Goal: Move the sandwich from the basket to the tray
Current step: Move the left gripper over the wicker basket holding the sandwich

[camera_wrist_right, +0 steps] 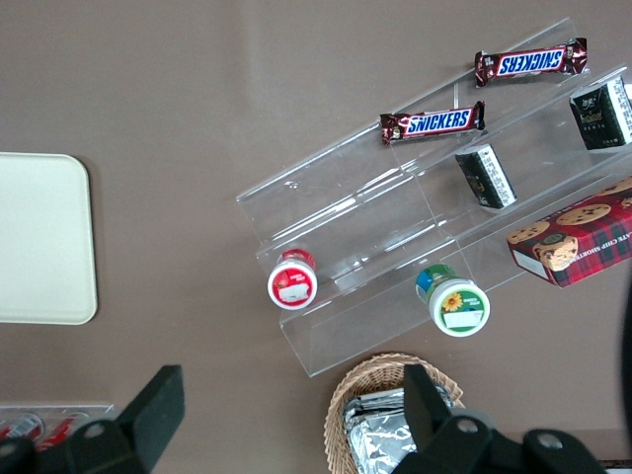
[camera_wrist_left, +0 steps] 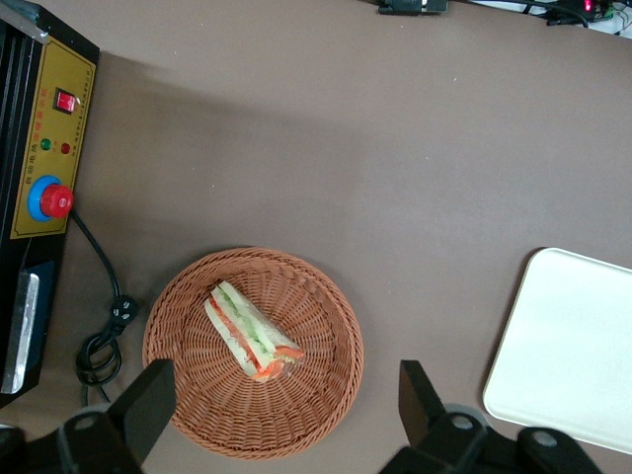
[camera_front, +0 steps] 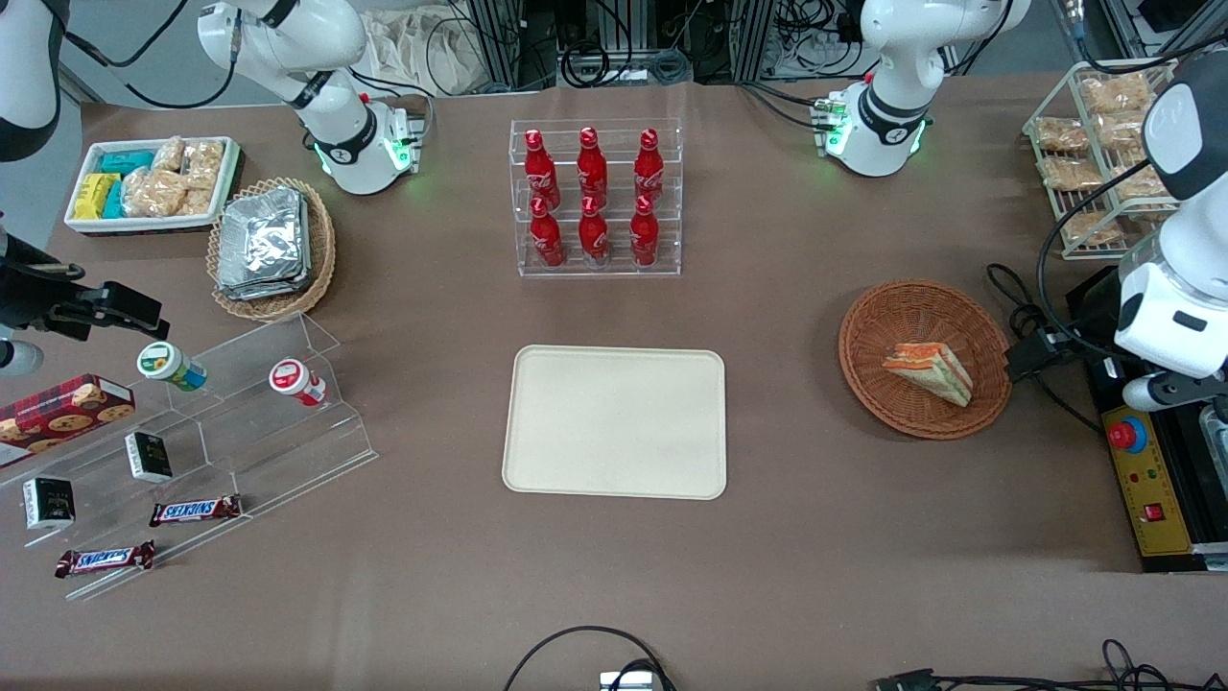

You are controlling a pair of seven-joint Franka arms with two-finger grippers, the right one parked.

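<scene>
Hovering high over the basket (camera_wrist_left: 253,353), our gripper (camera_wrist_left: 286,410) hangs with fingers spread wide, empty. We see the sandwich (camera_wrist_left: 252,331) mid-basket, the tray (camera_front: 615,421) bare mid-table. Next, we judge: descend, straddle, pinch.

"SNICKERS" reads on two chocolate bars (camera_wrist_right: 432,123) (camera_wrist_right: 530,62) lying on the clear stepped stand (camera_wrist_right: 326,217).

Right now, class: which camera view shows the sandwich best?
The left wrist view: the sandwich lies large in the basket, filling layers visible, with the open gripper above. The front view shows it smaller; the right wrist view not at all.
</scene>
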